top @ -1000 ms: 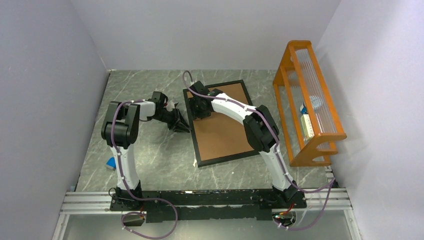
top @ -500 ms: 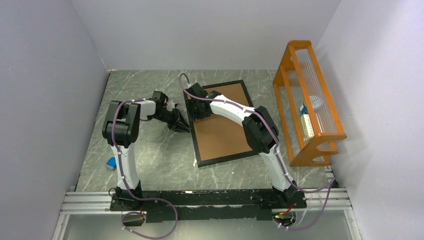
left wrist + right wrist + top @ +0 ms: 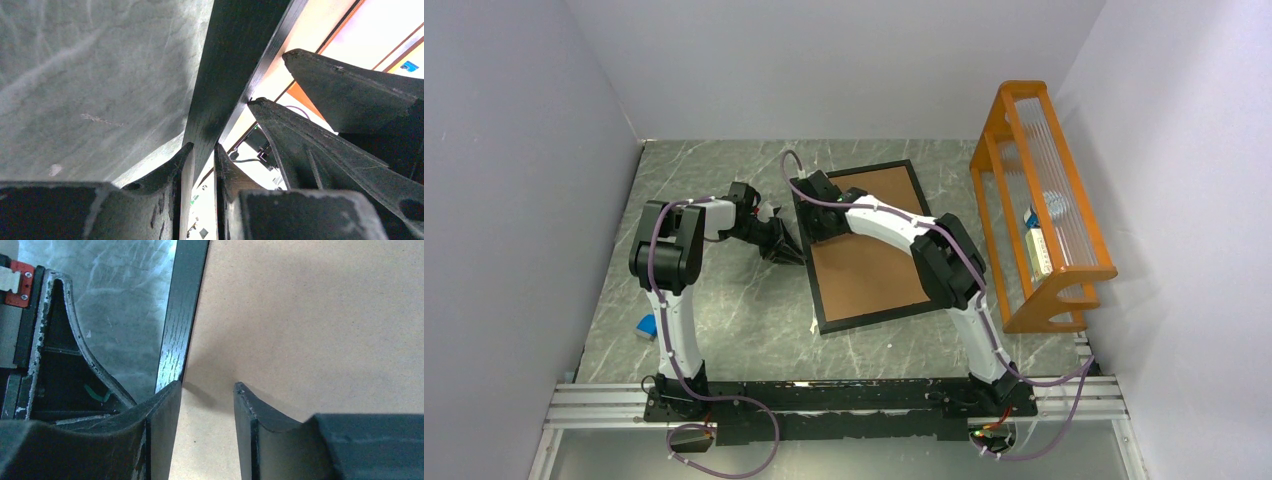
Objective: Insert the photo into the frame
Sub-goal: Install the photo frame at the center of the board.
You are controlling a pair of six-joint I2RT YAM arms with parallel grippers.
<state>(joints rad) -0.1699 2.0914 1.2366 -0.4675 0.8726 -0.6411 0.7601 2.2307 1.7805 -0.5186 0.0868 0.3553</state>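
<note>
**Left jaws pinch the frame's edge; right jaws gape over the backing board**

The left gripper (image 3: 202,155) has its jaws nearly closed on the left bar of the frame (image 3: 180,315). The black wood runs straight down into the narrow slot between the two fingertips, and both appear to press against it.

The right gripper (image 3: 205,390) stands just beside it, over the far-left part of the frame. Its jaws are partly open with nothing between them. One fingertip sits at the inner edge of the black bar, and the other hangs over the brown backing board (image 3: 310,315). Whether either tip actually presses on the board cannot be told.

The frame lies flat on the tabletop (image 3: 724,320), back side up, a little right of centre and turned slightly askew. The backing board fills its opening.

The tabletop is grey-green marbled stone. An orange wooden rack (image 3: 1064,273) stands to the right of the frame, near the right wall, with a clear ribbed panel and a few small items in it that are too small to make out. A small blue thing (image 3: 646,323) lies at the left edge of the tabletop. Both arms rise from a metal rail (image 3: 594,400) along the near edge. Plain pale walls close in the left, far and right sides.
</note>
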